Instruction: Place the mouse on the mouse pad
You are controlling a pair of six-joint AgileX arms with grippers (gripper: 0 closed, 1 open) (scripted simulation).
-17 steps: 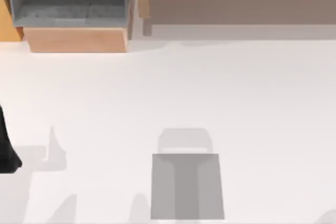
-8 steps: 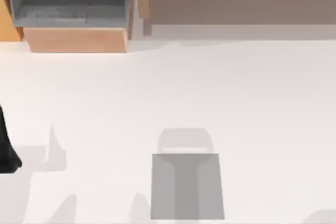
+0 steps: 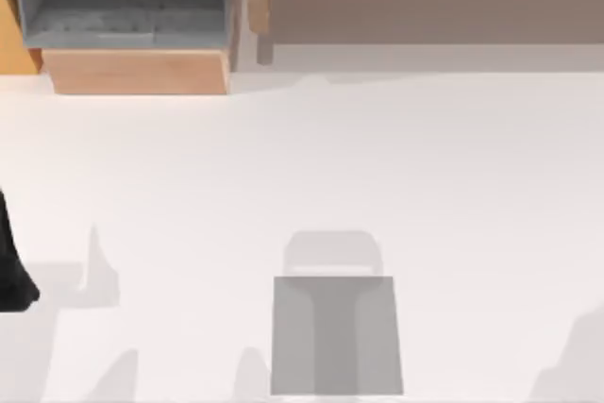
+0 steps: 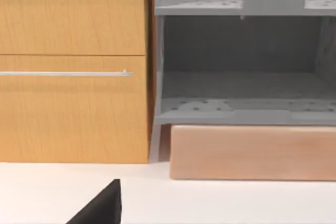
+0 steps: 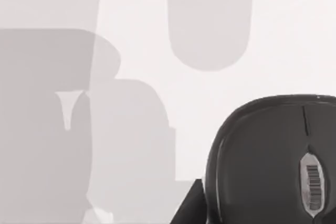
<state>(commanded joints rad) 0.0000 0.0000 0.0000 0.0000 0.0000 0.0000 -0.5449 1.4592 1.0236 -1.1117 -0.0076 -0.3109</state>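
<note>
Shadow creeping in at the table's (image 3: 377,158) lower right says my right arm is closing toward the mouse pad (image 3: 332,335), mouse (image 5: 273,161) up close under its wrist camera, grip state I cannot tell, left arm parked far left.

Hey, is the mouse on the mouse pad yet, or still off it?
Off it. The top view shows the mouse pad bare. The right wrist view shows the mouse close to the camera.
</note>
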